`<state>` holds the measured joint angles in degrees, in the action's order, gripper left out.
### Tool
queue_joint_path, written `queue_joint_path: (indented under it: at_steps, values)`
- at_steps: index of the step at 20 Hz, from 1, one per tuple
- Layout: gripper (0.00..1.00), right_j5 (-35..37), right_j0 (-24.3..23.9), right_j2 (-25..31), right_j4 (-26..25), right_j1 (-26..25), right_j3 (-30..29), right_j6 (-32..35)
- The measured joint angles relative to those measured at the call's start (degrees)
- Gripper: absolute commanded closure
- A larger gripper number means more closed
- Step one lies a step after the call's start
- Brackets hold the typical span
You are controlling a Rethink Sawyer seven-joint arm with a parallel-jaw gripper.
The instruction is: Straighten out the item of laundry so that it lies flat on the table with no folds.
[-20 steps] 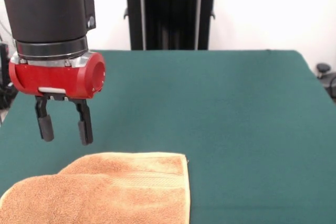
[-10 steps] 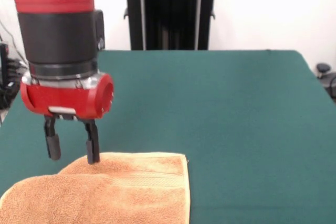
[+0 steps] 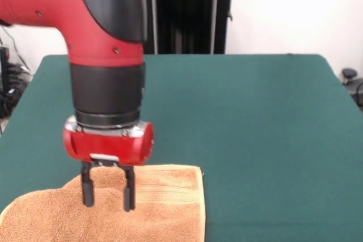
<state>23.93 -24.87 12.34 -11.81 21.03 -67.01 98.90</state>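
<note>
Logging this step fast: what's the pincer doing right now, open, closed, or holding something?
Pincer: open, fingers spread over the towel, nothing gripped.

The orange-tan terry towel (image 3: 113, 213) runs off the bottom edge. The red and black arm (image 3: 85, 21) above it is cut off at top and left.

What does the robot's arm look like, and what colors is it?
The thick round arm is shiny red with black panels and small dark screw dots. Lower down comes a black cylinder, a thin silver ring, then a rounded red wrist piece. The gripper at its end has two thin black fingers.
</note>
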Motion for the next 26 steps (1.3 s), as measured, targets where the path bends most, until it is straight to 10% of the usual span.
queue_joint_path:
  at_steps: [26]
  values:
    - [0.00, -0.28, -4.00, -0.42, 1.59, -2.49, -3.95, 0.00]
